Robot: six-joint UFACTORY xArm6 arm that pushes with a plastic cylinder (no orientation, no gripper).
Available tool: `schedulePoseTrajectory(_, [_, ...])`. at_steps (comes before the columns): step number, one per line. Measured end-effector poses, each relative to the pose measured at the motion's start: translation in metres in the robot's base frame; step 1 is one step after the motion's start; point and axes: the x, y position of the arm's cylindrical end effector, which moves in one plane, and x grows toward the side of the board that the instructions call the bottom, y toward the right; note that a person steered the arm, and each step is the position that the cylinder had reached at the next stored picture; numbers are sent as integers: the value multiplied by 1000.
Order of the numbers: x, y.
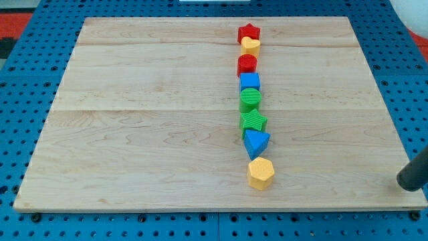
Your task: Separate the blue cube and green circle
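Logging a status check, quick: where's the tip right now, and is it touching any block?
My tip: at the view's bottom right, just inside the board's edge, touching nothing, far right of the yellow block. No gripper to open or close.

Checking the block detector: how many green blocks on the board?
2. Green circle sits mid-column, just below the blue cube. Green star-like block is directly beneath it, above the blue triangle. None looks hidden.

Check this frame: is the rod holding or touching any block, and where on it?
Nothing is held. My tip sits at the view's lower right edge, apart from the column of blocks, including the blue cube and green circle.
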Motion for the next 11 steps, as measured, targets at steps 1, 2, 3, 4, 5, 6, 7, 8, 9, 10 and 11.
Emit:
schedulePoseTrajectory(1, [1,0])
schedulePoseTrajectory(2, [-18,3])
schedulePoseTrajectory(3, [-72,4])
schedulePoseTrajectory(4, [-129,-13])
schedulePoseTrajectory(5, [-178,-62])
schedulePoseTrajectory(6, [-198,-107])
schedulePoseTrajectory(7, [-197,-156])
schedulePoseTrajectory(8, [-178,-172])
schedulePoseTrajectory(9, [-178,-172])
schedulePoseTrajectory(10, [-182,-215])
schedulePoseTrajectory(11, [-182,-274])
